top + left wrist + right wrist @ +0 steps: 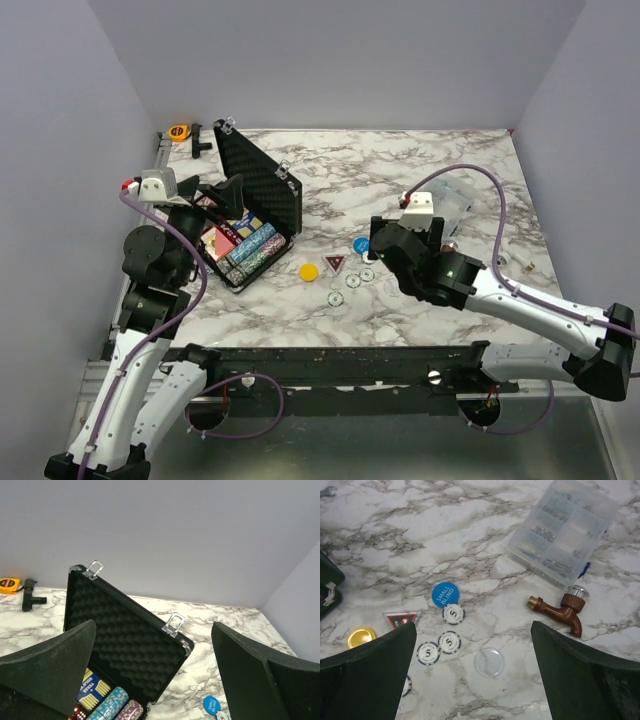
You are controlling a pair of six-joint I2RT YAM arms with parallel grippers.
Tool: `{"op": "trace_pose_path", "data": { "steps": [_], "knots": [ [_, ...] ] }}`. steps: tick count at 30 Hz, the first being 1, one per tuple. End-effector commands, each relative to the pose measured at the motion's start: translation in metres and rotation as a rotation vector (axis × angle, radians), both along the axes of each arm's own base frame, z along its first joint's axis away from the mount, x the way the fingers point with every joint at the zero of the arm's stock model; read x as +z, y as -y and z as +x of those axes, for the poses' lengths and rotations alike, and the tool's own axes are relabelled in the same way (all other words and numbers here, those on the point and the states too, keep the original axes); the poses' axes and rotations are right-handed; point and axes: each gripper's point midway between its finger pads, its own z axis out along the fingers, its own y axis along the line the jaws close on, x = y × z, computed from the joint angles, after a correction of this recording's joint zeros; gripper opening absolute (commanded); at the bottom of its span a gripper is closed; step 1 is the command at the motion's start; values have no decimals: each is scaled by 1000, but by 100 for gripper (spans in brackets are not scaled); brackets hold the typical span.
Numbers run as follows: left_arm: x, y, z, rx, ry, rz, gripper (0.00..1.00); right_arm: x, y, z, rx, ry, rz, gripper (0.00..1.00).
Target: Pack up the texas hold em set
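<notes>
The black hinged case (pixel 262 188) stands open at the left with rows of chips (pixel 250 250) and a card deck (pixel 92 690) inside; its foam-lined lid (pixel 127 640) is upright. My left gripper (pixel 222 200) is open and empty above the case. On the marble lie a yellow disc (pixel 309 270), a blue "small blind" disc (pixel 445 593), a red triangular piece (pixel 400 618), four white 5 chips (pixel 449 642) and a clear disc (pixel 489 662). My right gripper (pixel 385 245) is open and empty, hovering just above and right of these loose discs.
A clear plastic parts box (pixel 562 530) and a brown tap (pixel 560 611) lie right of the discs. An orange tape measure (pixel 180 131) and a black T-shaped tool (pixel 198 140) sit at the back left. Grey walls enclose the table.
</notes>
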Motion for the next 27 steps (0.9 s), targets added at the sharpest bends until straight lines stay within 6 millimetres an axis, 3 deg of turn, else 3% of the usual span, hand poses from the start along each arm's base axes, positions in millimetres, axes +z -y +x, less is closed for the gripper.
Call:
{"op": "trace_pose_path", "data": {
  "steps": [1,14,21,27],
  "knots": [
    [12,2,-5,5,5,24,99,-31,-24,0,43,-74,56,100],
    [14,10,-10,-24,13,48,98,-105,-115,11,392,-281,75,100],
    [14,12,-10,-36,11,43,98,-148,-130,13,450,-366,46,100],
    [10,18,-7,-57,-3,43,99,-164,-127,20,545,-375,80,97]
  ]
}}
